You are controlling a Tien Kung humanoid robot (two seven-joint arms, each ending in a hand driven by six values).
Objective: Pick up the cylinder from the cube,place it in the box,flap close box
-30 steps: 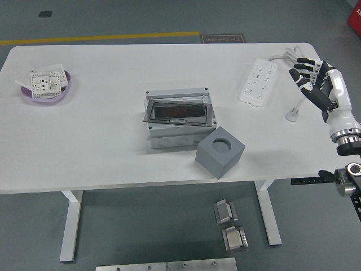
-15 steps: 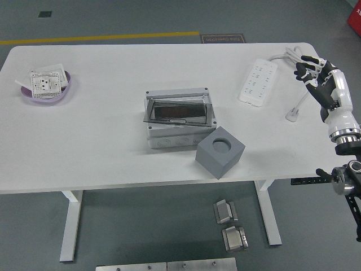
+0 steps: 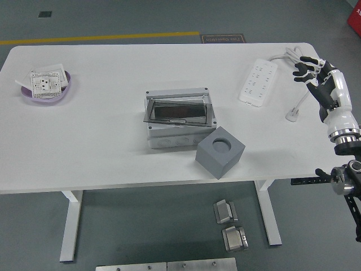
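Holding still, the right hand (image 3: 316,76) is hanging spread and empty; reaching left toward the cube (image 3: 220,152) is coming next.

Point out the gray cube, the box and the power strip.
gray cube (image 3: 213,159), head view, on its front left face.
box (image 3: 175,138), head view, on its front wall.
power strip (image 3: 258,82), head view, middle of its top face.
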